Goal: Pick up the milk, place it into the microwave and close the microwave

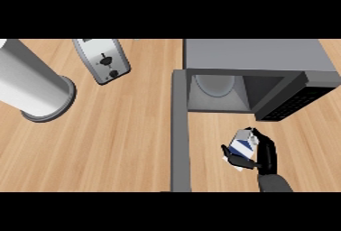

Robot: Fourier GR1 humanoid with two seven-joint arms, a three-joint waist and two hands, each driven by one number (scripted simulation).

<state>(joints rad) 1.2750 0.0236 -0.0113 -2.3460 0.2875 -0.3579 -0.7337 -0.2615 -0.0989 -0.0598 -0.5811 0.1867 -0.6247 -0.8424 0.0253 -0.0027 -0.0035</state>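
Note:
The milk (pixel 244 143) is a small white carton with blue markings, in the head view at the lower right, in front of the microwave. My right hand (pixel 265 155) is curled round it, thumb on its left side and fingers on its right. The microwave (pixel 256 54) is a grey box at the upper right with its cavity (pixel 223 92) showing and a pale round turntable inside. Its door (pixel 180 131) is swung wide open and runs as a grey strip down towards the lower edge, left of the milk. My left hand does not show.
A grey toaster (pixel 102 59) lies at the upper left. A large white cylinder on a grey round base (pixel 33 85) stands at the far left. Bare wooden counter (pixel 106 144) spreads left of the door.

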